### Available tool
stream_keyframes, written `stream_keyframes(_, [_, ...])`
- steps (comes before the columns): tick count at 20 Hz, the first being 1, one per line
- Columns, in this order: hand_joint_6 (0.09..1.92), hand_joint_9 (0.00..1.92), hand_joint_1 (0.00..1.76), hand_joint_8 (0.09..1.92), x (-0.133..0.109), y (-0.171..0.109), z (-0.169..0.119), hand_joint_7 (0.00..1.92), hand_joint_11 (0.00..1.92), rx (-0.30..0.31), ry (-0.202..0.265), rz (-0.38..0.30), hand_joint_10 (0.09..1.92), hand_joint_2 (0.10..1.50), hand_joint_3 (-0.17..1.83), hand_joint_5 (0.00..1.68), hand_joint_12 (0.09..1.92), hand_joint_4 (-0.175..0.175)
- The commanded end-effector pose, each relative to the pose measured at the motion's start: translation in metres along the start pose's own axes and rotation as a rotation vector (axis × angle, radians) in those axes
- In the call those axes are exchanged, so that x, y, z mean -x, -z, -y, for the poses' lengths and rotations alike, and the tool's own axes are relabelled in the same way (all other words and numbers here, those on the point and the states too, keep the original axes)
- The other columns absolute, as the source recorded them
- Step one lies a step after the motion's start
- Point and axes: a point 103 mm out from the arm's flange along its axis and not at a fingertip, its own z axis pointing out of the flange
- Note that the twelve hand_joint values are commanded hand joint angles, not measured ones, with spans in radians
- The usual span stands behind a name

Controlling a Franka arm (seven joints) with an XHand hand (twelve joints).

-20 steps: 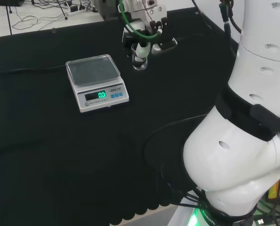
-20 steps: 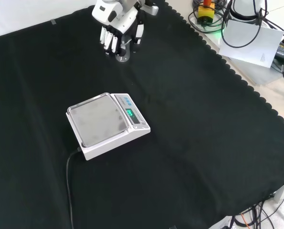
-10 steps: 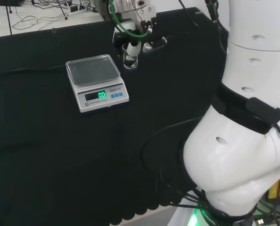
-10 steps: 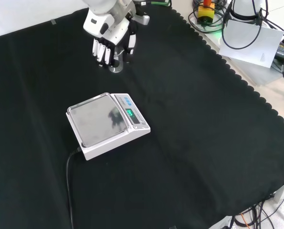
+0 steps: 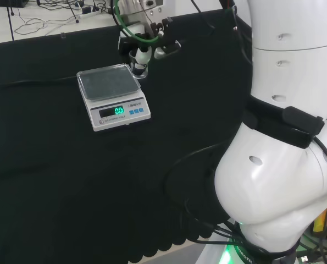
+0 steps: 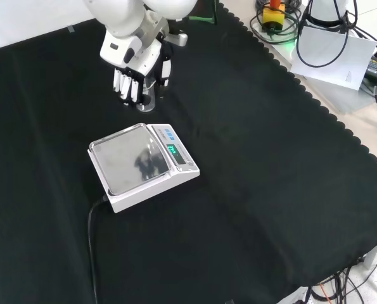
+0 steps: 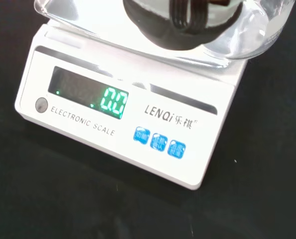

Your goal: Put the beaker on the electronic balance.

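In the front view, the electronic balance [image 6: 143,166] sits on the black-clothed desk [image 6: 258,190], nearer the camera than the hand. A black cable [image 6: 92,244] runs from its near left corner toward the view's bottom edge. Its steel pan [image 6: 130,158] is bare and mirrors a dark shape. The panel with a lit green display [image 6: 172,150] lies at the pan's right in this view. In the head view the panel [image 5: 119,112] faces the arm's base, with blue buttons beside the green digits. In the wrist view the balance [image 7: 123,124] shows lettering, a green readout and three blue keys.

Just beyond the balance in the front view, the hand [image 6: 135,63] comes down from the top, its fingers [image 6: 126,83] curled around the beaker [image 6: 147,101] and holding it. The beaker is clear glass and stands upright, its long axis vertical and its mouth upward. It hangs beside the pan's far edge, not over the pan. In the head view the beaker [image 5: 139,70] is just right of the pan's right rear corner. Whether it touches the cloth cannot be told.
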Motion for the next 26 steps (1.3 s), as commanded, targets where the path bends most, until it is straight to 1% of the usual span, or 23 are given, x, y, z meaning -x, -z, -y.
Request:
stream_keyframes(1, [1.27,1.05,1.49,1.08,-0.023,0.003,-0.04,0.76,0.66,-0.041,0.066,0.026,1.18,1.15,0.0,0.79,1.51,-0.175])
stream_keyframes(4, [1.27,1.05,1.49,1.08,-0.016,0.002,-0.039,0.76,0.66,-0.022,0.091,0.008,1.18,1.15,0.0,0.79,1.51,-0.175])
stream_keyframes(8, [1.27,1.05,1.49,1.07,-0.007,-0.003,-0.041,0.76,0.66,-0.021,0.111,-0.007,1.18,1.15,0.0,0.79,1.51,-0.175])
stream_keyframes(13, [1.27,1.05,1.49,1.07,-0.008,-0.01,-0.055,0.76,0.67,-0.03,0.133,-0.016,1.18,1.15,0.0,0.79,1.5,-0.175])
stream_keyframes(17, [1.26,1.06,1.49,1.07,-0.014,-0.009,-0.062,0.77,0.67,-0.033,0.131,-0.009,1.17,1.15,0.0,0.79,1.5,-0.175])
stream_keyframes(21, [1.26,1.06,1.49,1.07,-0.012,-0.009,-0.065,0.77,0.67,-0.037,0.134,-0.011,1.17,1.15,0.0,0.79,1.5,-0.175])
stream_keyframes(24, [1.26,1.06,1.49,1.07,-0.008,-0.009,-0.072,0.77,0.67,-0.035,0.137,-0.014,1.17,1.15,0.0,0.79,1.5,-0.175])
stream_keyframes(26, [1.26,1.06,1.49,1.07,-0.012,-0.01,-0.079,0.77,0.67,-0.038,0.143,-0.013,1.17,1.15,0.0,0.79,1.49,-0.175])
